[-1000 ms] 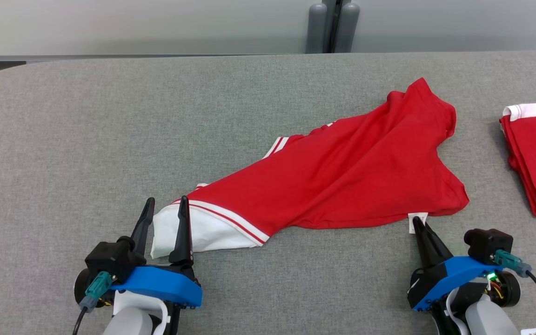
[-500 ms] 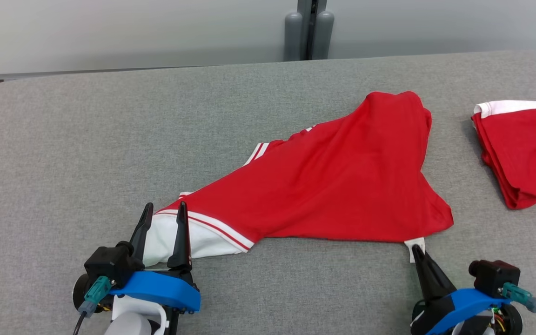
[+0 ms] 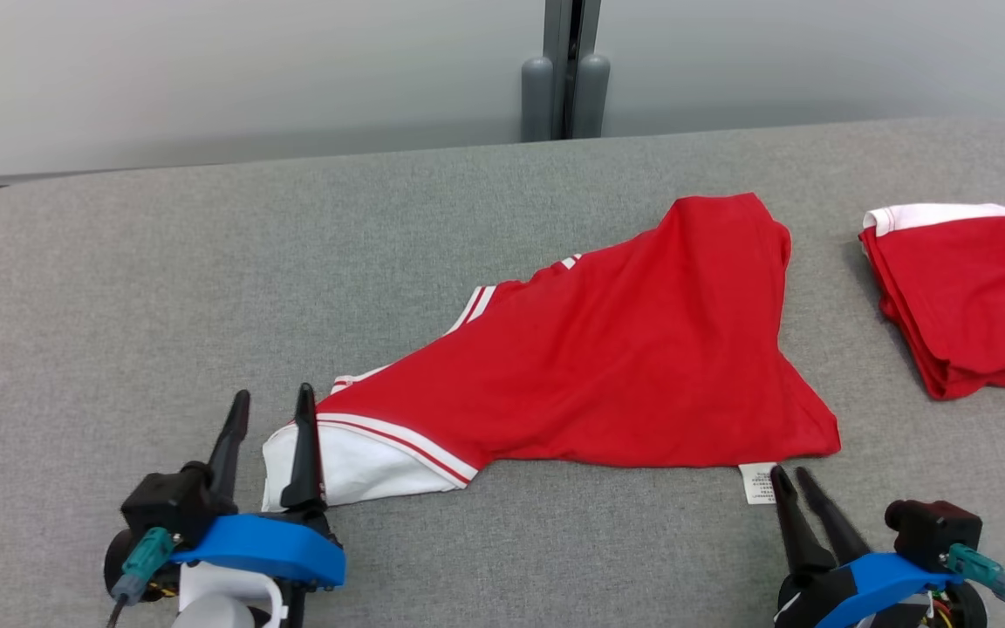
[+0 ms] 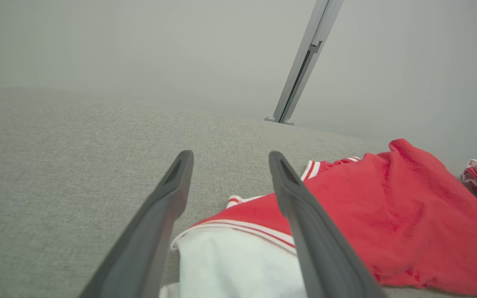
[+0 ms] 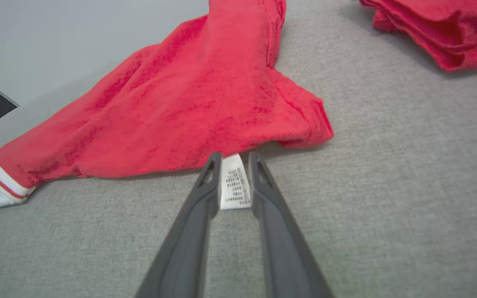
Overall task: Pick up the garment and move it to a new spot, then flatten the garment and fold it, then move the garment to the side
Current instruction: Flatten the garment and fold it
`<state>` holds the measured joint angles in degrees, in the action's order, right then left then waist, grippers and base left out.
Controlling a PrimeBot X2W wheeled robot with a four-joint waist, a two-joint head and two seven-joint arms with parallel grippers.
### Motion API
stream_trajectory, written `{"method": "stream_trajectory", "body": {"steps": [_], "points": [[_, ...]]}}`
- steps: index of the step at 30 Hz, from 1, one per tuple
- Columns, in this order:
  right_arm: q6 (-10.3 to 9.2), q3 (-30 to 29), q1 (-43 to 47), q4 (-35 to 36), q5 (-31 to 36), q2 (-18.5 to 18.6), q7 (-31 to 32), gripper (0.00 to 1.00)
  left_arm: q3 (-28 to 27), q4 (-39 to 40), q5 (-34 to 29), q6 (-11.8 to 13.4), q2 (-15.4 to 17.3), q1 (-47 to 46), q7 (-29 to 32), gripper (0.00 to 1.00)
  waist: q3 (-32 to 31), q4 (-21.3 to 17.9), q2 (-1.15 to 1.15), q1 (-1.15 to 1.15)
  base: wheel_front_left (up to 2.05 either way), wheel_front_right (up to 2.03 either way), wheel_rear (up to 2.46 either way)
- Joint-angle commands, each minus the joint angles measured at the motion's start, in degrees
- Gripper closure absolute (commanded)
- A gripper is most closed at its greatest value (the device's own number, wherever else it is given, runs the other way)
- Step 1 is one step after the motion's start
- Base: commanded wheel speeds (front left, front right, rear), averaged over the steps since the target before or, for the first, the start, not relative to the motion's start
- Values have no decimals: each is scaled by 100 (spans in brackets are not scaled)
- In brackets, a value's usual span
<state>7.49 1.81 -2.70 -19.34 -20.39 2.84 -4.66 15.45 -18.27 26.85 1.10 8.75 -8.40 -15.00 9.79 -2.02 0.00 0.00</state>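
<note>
Down by crumpled red-and-white cloth shirt (image 3: 625, 366): straddles white sleeve (image 3: 354, 458) with left gripper (image 3: 274, 391) spread wide; brackets small white care label (image 3: 757, 482) with right gripper (image 3: 790, 472), narrowly parted.

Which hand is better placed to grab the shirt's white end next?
Probably the left hand: open, at the white end; the right hand is across the shirt, by the label.

Crumpled red garment (image 3: 607, 366) w/ white striped sleeve lay across the grey fabric tabletop (image 3: 162, 288), white end nr the front edge. Left gripper (image 3: 274, 392) stood wide apart at front left, one finger over the white sleeve. Right gripper (image 3: 789, 472), fingers a little apart, had its tips beside the small white care label (image 3: 757, 482) at the red hem. Folded red cloth w/ white band (image 3: 965, 296) sat by the right edge.
</note>
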Motion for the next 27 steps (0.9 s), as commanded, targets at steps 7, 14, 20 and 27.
{"method": "stream_trajectory", "body": {"steps": [7,14,20,27], "points": [[0,-245,-5,452,241,9,-150,0,-258,111,85,101,139,254,-26,0,-280,27,0,0,0,0,0],[0,-366,-54,873,357,7,-184,0,-81,-155,200,-35,199,459,347,0,-374,102,0,0,0,0,0],[0,-286,-142,946,385,8,-180,0,139,-676,195,-298,305,136,786,0,-298,88,0,0,0,0,0],[0,-244,-210,926,418,8,-211,0,445,-1044,283,-658,371,-287,1207,100,-210,-12,0,0,0,0,0]]}}
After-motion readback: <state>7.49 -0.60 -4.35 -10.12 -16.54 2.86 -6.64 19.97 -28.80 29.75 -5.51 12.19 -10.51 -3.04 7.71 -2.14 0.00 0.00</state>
